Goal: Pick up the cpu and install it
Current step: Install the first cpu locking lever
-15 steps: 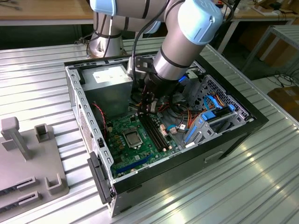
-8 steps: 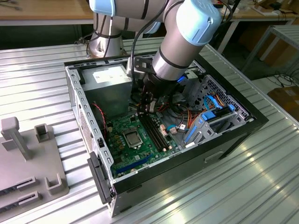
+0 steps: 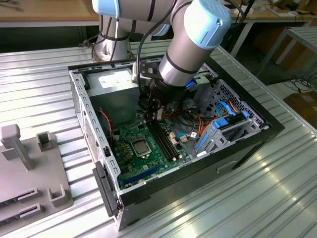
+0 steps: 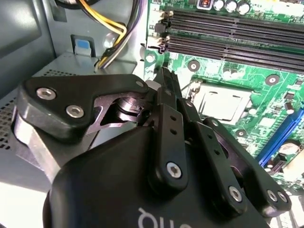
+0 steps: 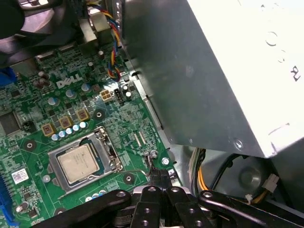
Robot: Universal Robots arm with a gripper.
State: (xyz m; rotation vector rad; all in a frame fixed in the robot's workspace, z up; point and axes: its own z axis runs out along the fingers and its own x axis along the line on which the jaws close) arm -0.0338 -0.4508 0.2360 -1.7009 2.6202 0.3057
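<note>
The cpu [image 5: 78,163] is a thin, flat square with a pale silvery-beige face; it lies in the silver-framed socket [image 5: 105,146] on the green motherboard [image 3: 143,158], inside the open black computer case [image 3: 247,144] on the ribbed metal worktop [image 3: 39,99]; the pincer [image 5: 159,176], black and jointed, has its fingers pressed together, holding nothing, beside the socket and near the grey metal power supply box [image 5: 213,71]; black memory slots [image 4: 228,33] lie just beyond the socket.
</note>
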